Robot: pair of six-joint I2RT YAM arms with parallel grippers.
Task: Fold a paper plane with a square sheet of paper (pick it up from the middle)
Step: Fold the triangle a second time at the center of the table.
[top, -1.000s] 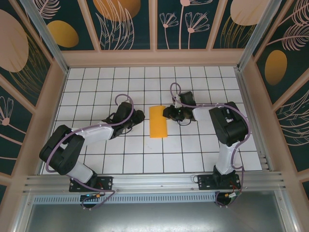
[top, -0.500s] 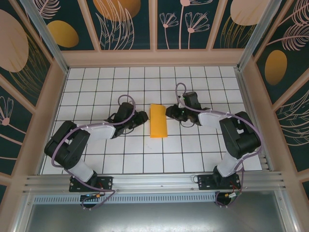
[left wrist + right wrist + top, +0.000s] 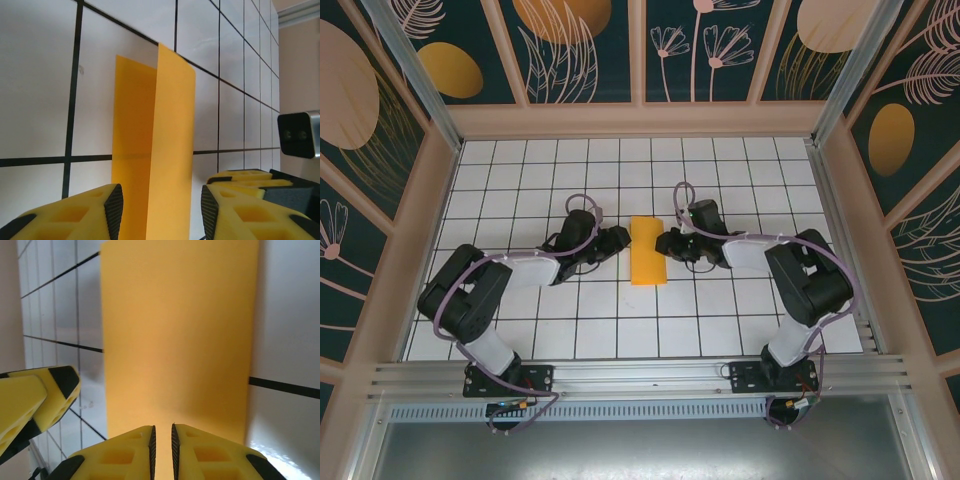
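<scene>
The square sheet of paper [image 3: 647,250] lies folded into a narrow orange-yellow strip at the middle of the tiled table. In the left wrist view the sheet [image 3: 155,150] has one half flat and the other half raised along the crease. My left gripper [image 3: 618,240] is at its left edge; its jaws [image 3: 161,212] stand open with the paper between them, not touching it. My right gripper [image 3: 666,245] is at the right edge. Its fingertips [image 3: 162,450] are a narrow slit apart, low over the sheet [image 3: 175,340], with nothing between the pads.
White tiles [image 3: 620,330] with black lines run all round the paper. Patterned walls and a wooden frame [image 3: 640,120] enclose the table. The right gripper's yellow fingers [image 3: 240,177] show beyond the paper, and the left gripper's fingers [image 3: 40,400] beside it.
My right gripper is still at the paper's right edge and its jaws have narrowed. The left gripper has edged closer and opened wider. The paper has stayed in place.
</scene>
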